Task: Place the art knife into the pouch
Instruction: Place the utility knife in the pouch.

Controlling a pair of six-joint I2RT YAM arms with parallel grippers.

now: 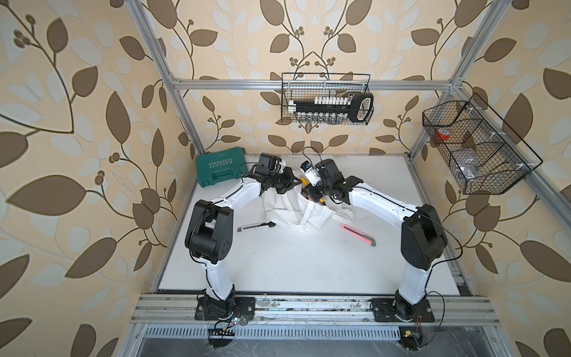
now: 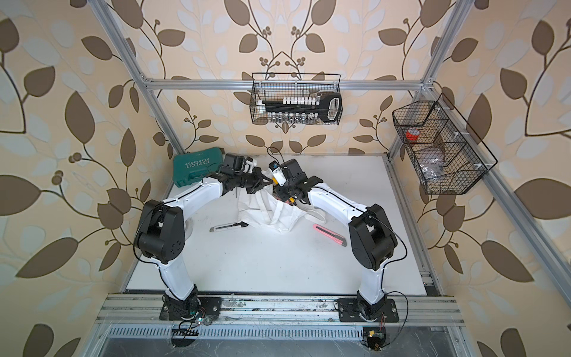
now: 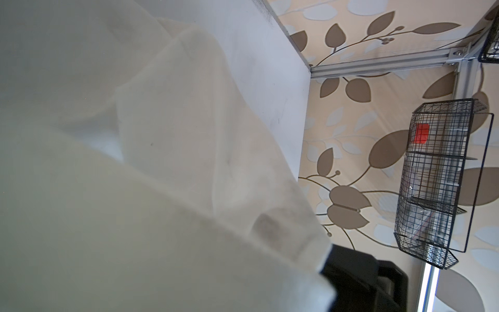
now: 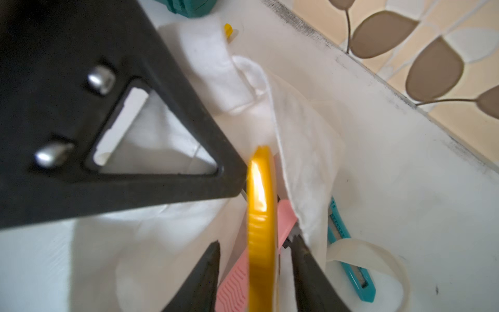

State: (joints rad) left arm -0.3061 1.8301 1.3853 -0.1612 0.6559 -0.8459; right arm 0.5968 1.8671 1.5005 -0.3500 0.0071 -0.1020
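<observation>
Top views, pouch: the white pouch (image 1: 296,214) (image 2: 278,214) is lying crumpled on the table (image 1: 278,265) at its far middle, with one edge being held up.
Top views, left gripper: the left gripper (image 1: 294,182) (image 2: 262,180) is pinching that raised edge, jaws pressed together on the cloth.
Top views, right gripper: the right gripper (image 1: 314,197) (image 2: 283,196) is pointing down at the pouch mouth. Its spread cannot be told from here.
Top views, art knife: a yellow end of the art knife (image 1: 322,202) (image 2: 292,201) is showing just below that gripper, over the pouch.
Top views, others: a white-and-black knife (image 1: 256,227) is lying just beside the pouch, a pink knife (image 1: 358,235) is lying near its other side, and a green case (image 1: 221,170) is sitting at a far corner.
Left wrist, pouch: cloth (image 3: 162,189) is filling most of the view and hiding the jaws.
Right wrist, art knife: the yellow knife (image 4: 260,216) is standing between the spread fingers (image 4: 209,272), with a gap on either side and its far end reaching into the pouch (image 4: 302,162) opening.
Right wrist, others: a pink ribbed handle (image 4: 233,283) is lying behind it, and a teal knife (image 4: 353,259) is lying partly under the cloth.
</observation>
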